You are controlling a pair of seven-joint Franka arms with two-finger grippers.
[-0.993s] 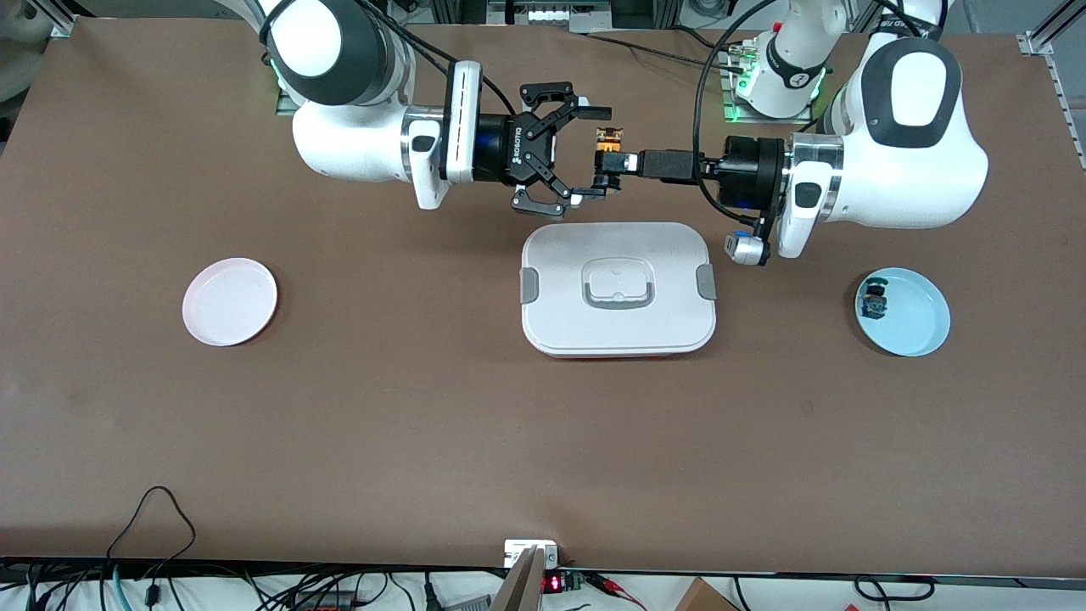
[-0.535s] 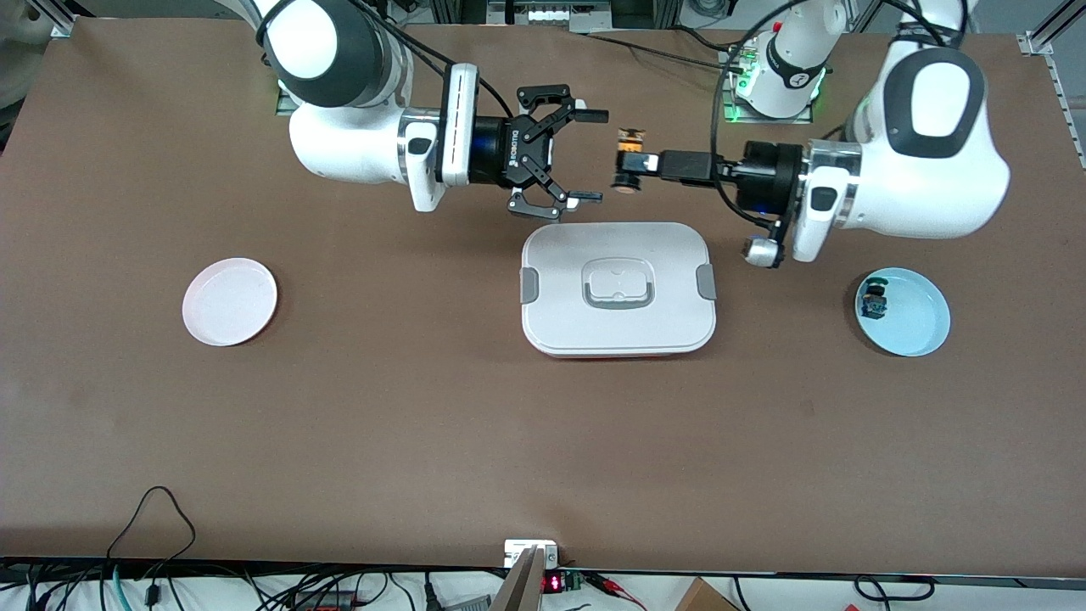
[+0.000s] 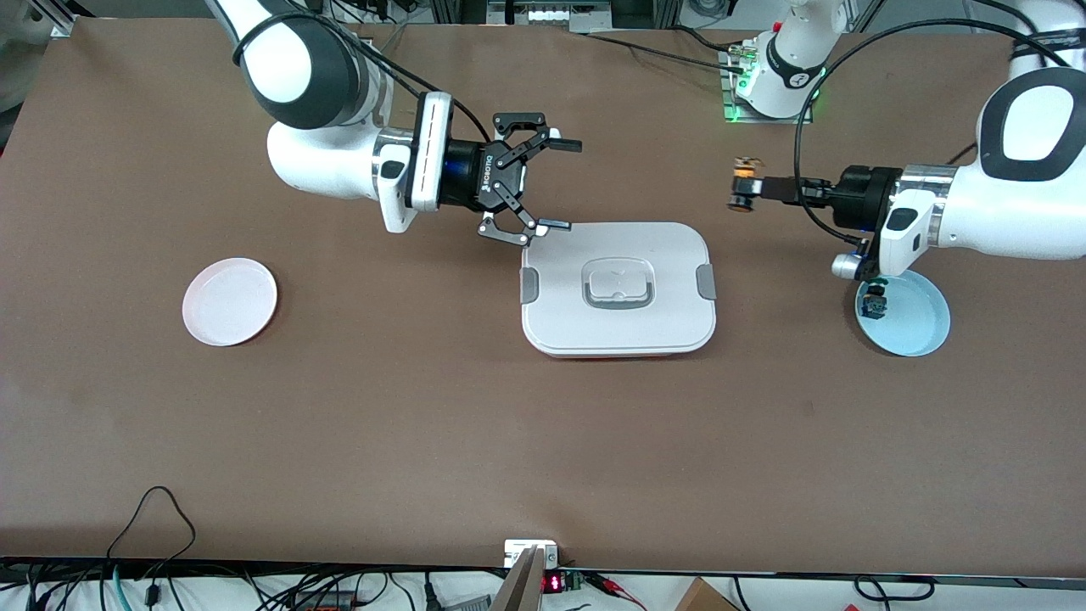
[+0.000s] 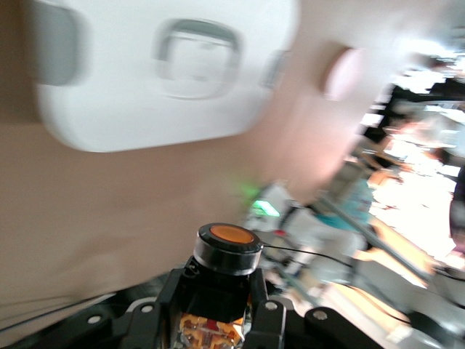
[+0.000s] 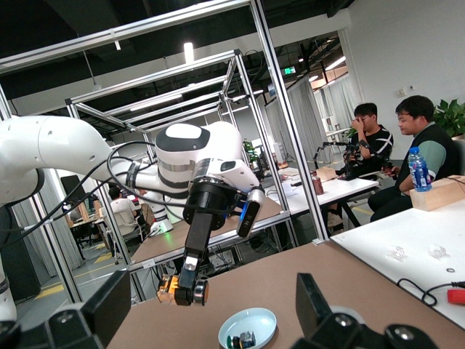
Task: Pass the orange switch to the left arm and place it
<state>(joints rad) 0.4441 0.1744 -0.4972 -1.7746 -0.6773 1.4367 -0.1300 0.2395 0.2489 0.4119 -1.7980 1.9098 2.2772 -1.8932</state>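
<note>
Left gripper: clamped on the small orange switch with the black round cap, held out sideways in the air over bare brown table between the left arm's base and the light blue round plate.
Change, left: a second ago this gripper held the switch right between the right gripper's fingers above the box's edge — it has since pulled back toward the left arm's end of the table, switch still in its grip.
Orange switch: in the left wrist view it sits between the black fingers, cap pointing outward; the right wrist view shows it held by the left gripper off to the left of the blue plate.
Right gripper: fingers spread wide, holding nothing, over the table just beside the corner of the large white rounded plastic box with grey side clips.
Change, right: it has drawn away toward the right arm's end and sunk closer to the box corner — the two grippers, once meeting, are now well apart.
Blue plate: a small blue-and-teal switch lies in it, under the left arm's wrist.
Pale pink round plate: unmoved, toward the right arm's end.
</note>
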